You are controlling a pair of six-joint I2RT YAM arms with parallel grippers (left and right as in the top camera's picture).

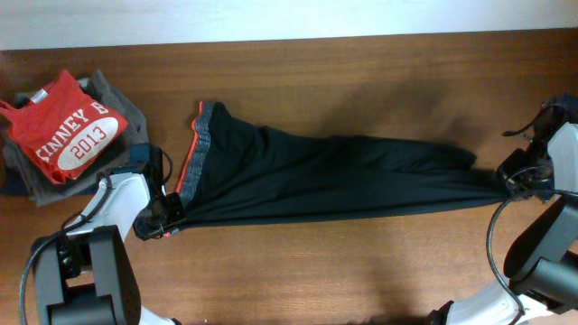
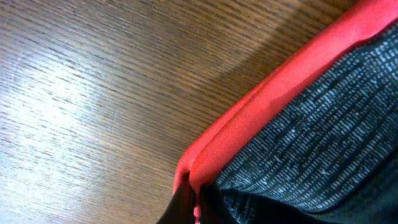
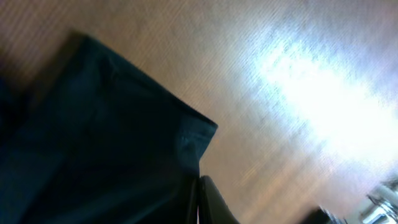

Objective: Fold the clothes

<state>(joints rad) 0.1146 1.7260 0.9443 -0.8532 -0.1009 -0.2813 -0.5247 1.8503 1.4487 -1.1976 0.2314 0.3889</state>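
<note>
Black trousers (image 1: 343,176) lie lengthwise across the bench (image 1: 361,72), waistband (image 1: 200,149) at frame left, hems at right. Left fingers (image 1: 170,215) look pinched on the waistband's lower corner, right fingers (image 1: 515,179) on a hem. Judged light and limp, so it will sag; hold the stitched corners.

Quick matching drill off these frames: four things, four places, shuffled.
1. trousers
2. red T-shirt
3. left gripper
4. right gripper

A. at the leg cuffs
B. on top of the folded pile
C. laid out lengthwise across the middle of the table
D. at the near corner of the waistband

Pairs: 1-C, 2-B, 3-D, 4-A
</note>
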